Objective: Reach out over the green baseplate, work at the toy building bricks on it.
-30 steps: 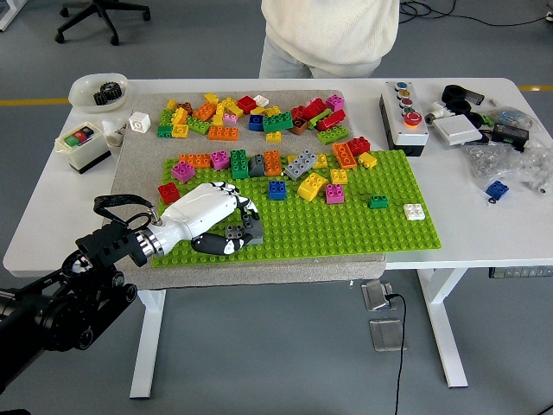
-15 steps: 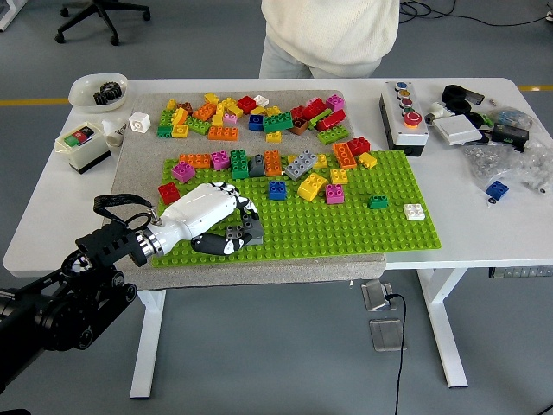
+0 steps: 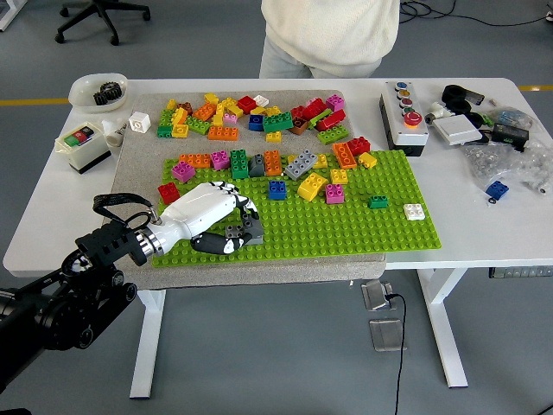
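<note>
A white five-fingered left robot hand (image 3: 210,216) on a black arm reaches in from the lower left of the frame and rests on the near left corner of the green studded baseplate (image 3: 346,226), its fingers curled around a dark grey toy building brick (image 3: 243,232) that sits on the plate's studs. The baseplate lies on a grey felt mat (image 3: 138,164) in the centre of the white table (image 3: 484,225). Along the plate's upper edge stands a loose row of bricks, among them a blue square brick (image 3: 276,189), a yellow tilted brick (image 3: 312,185), a pink brick (image 3: 334,194) and a small green brick (image 3: 378,202), with a white brick (image 3: 414,211) at the right side of the plate. Above the plate, on the mat, a scattered heap of mixed coloured bricks (image 3: 251,117) runs across the upper middle of the frame. A person in a cream sweater (image 3: 328,35) stands at the table's far side, at the top centre; the person's hands are out of frame. A grey push-button control box (image 3: 403,117) sits at the upper right and a white bowl (image 3: 98,90) at the upper left.
</note>
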`<control>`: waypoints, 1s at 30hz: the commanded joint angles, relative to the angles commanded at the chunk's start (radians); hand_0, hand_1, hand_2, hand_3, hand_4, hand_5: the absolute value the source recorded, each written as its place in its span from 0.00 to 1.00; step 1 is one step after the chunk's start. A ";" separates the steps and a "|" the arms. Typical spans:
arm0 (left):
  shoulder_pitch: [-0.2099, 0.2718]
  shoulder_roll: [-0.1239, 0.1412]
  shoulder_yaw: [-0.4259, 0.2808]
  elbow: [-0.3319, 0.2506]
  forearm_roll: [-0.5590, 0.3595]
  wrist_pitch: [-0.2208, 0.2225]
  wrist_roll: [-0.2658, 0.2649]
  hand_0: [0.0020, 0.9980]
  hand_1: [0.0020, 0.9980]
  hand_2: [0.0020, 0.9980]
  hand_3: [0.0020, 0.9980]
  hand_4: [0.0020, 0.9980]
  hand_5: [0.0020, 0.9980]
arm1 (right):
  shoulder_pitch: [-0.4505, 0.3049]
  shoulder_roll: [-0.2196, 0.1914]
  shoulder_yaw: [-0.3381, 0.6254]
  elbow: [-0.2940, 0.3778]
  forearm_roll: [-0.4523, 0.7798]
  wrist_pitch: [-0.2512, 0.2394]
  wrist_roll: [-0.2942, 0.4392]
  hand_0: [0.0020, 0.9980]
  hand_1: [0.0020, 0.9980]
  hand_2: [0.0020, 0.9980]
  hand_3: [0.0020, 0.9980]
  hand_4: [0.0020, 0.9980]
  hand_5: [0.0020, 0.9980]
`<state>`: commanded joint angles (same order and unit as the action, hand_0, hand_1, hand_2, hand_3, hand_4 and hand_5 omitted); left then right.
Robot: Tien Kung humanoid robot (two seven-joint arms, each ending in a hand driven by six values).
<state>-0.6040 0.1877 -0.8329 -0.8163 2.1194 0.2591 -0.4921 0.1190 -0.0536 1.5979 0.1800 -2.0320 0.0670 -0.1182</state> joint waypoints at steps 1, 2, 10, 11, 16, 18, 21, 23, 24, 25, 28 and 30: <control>0.000 0.000 0.000 0.000 0.000 0.000 0.000 0.78 0.68 0.55 0.58 0.65 0.19 | 0.000 0.000 0.000 0.000 0.000 0.000 0.000 0.74 0.61 0.63 0.53 0.75 0.51; 0.000 0.000 0.000 0.000 -0.001 -0.001 0.000 0.78 0.68 0.55 0.58 0.65 0.19 | -0.001 0.000 0.000 0.000 0.000 0.000 0.000 0.74 0.61 0.63 0.53 0.75 0.51; 0.002 0.000 0.001 -0.001 -0.004 0.000 -0.003 0.78 0.69 0.55 0.58 0.66 0.21 | -0.002 0.000 0.000 0.000 -0.001 0.000 0.000 0.74 0.61 0.63 0.53 0.75 0.50; 0.002 0.000 0.001 -0.001 -0.004 0.000 -0.003 0.78 0.69 0.55 0.58 0.66 0.21 | -0.002 0.000 0.000 0.000 -0.002 0.000 0.000 0.74 0.61 0.63 0.53 0.75 0.50; 0.002 0.000 0.001 0.001 -0.006 0.000 -0.003 0.78 0.69 0.55 0.58 0.66 0.21 | -0.002 0.000 -0.001 0.000 -0.001 0.000 0.000 0.74 0.61 0.63 0.53 0.75 0.50; 0.001 -0.001 0.001 0.001 -0.007 0.000 -0.003 0.78 0.69 0.55 0.58 0.66 0.21 | -0.002 0.000 -0.001 0.000 -0.001 0.000 0.000 0.74 0.61 0.63 0.53 0.75 0.50; 0.001 -0.001 0.000 0.003 -0.009 0.000 -0.004 0.78 0.69 0.55 0.59 0.66 0.21 | -0.002 0.001 -0.001 0.000 -0.001 0.001 0.000 0.74 0.61 0.63 0.53 0.75 0.50; 0.001 -0.001 0.001 0.004 -0.010 0.000 -0.004 0.78 0.69 0.55 0.59 0.66 0.21 | -0.002 0.001 -0.001 0.000 -0.002 0.001 0.000 0.74 0.61 0.63 0.53 0.75 0.50; 0.001 -0.001 0.001 0.005 -0.011 0.001 -0.004 0.78 0.69 0.55 0.59 0.66 0.21 | -0.002 0.001 -0.001 0.000 -0.001 0.001 0.000 0.74 0.61 0.63 0.53 0.75 0.50; 0.001 -0.001 0.001 0.006 -0.012 0.001 -0.004 0.78 0.69 0.56 0.59 0.66 0.20 | -0.002 0.001 -0.002 0.000 -0.001 0.001 0.000 0.74 0.61 0.63 0.53 0.75 0.50; 0.000 -0.001 0.000 0.006 -0.014 0.001 -0.005 0.78 0.69 0.56 0.59 0.66 0.20 | -0.002 0.001 -0.002 0.000 -0.001 0.001 0.000 0.74 0.61 0.63 0.53 0.75 0.50; 0.000 -0.001 0.000 0.007 -0.015 0.000 -0.005 0.78 0.69 0.56 0.59 0.66 0.20 | -0.002 0.000 -0.002 0.000 -0.001 0.001 0.000 0.74 0.61 0.63 0.53 0.75 0.50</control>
<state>-0.6044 0.1864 -0.8332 -0.8093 2.1047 0.2596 -0.4975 0.1174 -0.0531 1.5960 0.1800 -2.0329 0.0681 -0.1180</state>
